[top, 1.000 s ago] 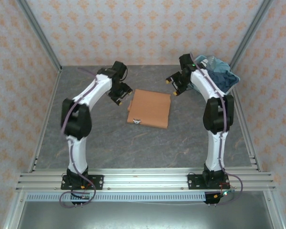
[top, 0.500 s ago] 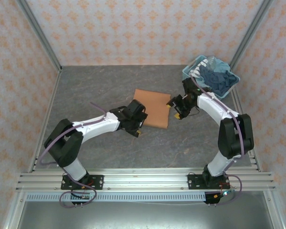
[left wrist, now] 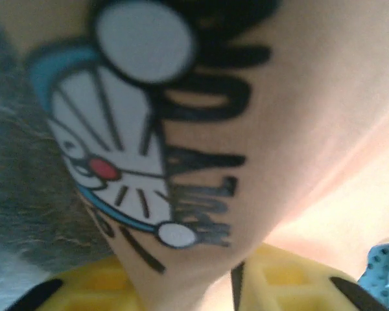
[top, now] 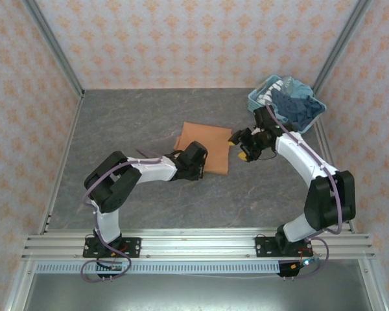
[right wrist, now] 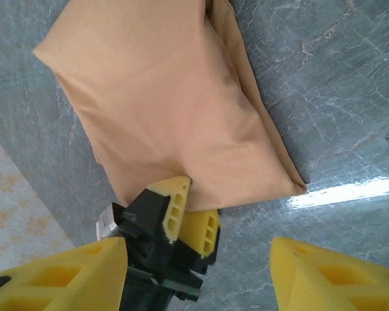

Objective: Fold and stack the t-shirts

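Note:
The orange-tan t-shirt (top: 204,139) lies folded in a rectangle mid-table. My left gripper (top: 196,162) is low at its near edge. In the left wrist view the cloth (left wrist: 298,129), with its cartoon print (left wrist: 110,142) and dark lettering, runs down between the yellow fingers (left wrist: 279,278). From the right wrist the left gripper (right wrist: 191,217) is seen pinching the tee's (right wrist: 168,97) edge. My right gripper (top: 238,144) hovers open by the tee's right edge, nothing between its fingers (right wrist: 58,278). A dark blue tee (top: 295,107) and pale cloth fill the basket.
The light-blue lattice basket (top: 259,97) stands in the far right corner, close behind the right arm. Metal frame posts and patterned walls close in the grey marbled table (top: 129,123) on three sides. An aluminium rail runs along the near edge.
The left arm swung from the tee's far left corner down to its near edge and closed on it. The right gripper came from beside the basket to the tee's right side.

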Motion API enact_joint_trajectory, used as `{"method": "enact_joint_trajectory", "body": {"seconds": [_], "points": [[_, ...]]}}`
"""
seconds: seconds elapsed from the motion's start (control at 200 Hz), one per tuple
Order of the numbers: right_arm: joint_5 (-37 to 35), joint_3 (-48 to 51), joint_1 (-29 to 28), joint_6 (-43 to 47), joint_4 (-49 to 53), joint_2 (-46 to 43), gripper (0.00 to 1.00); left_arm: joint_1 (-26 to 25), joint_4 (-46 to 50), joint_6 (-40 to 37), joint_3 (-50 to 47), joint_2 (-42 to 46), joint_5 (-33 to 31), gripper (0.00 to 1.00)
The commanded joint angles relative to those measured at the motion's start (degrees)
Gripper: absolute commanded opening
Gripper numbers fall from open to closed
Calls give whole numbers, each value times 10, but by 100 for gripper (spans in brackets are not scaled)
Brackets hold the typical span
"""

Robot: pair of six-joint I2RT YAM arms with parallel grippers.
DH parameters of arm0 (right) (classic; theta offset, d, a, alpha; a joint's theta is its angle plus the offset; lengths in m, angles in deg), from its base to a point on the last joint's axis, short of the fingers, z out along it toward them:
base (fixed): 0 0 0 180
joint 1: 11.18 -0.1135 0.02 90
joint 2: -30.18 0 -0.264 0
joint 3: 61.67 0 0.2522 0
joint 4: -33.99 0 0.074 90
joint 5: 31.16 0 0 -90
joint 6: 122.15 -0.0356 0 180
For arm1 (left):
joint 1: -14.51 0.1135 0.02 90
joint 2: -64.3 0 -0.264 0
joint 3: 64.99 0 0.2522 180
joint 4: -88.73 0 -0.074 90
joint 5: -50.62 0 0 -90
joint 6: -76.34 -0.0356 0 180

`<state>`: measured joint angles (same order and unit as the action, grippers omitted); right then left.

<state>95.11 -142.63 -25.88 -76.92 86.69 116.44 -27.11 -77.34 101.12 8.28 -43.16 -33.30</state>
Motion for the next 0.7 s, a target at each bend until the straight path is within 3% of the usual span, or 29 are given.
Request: {"method": "enact_joint_trajectory", "body": {"seconds": [0.0,0.155,0.37,0.585,0.696], "points": [[-26,-19,4,18,40,-22,57,30,-32,15,-3,-16,-41,15],[-43,-33,5,30,65,-34,56,101,-44,-33,-34,-23,-47,6],[-57,-32,6,32,75,-64,56,274,22,-193,-33,40,-8,5],[-66,-18,6,30,82,-87,56,451,87,-357,94,-34,70,5],[-74,-17,6,29,87,-95,56,518,101,-393,150,-78,90,5]]}}
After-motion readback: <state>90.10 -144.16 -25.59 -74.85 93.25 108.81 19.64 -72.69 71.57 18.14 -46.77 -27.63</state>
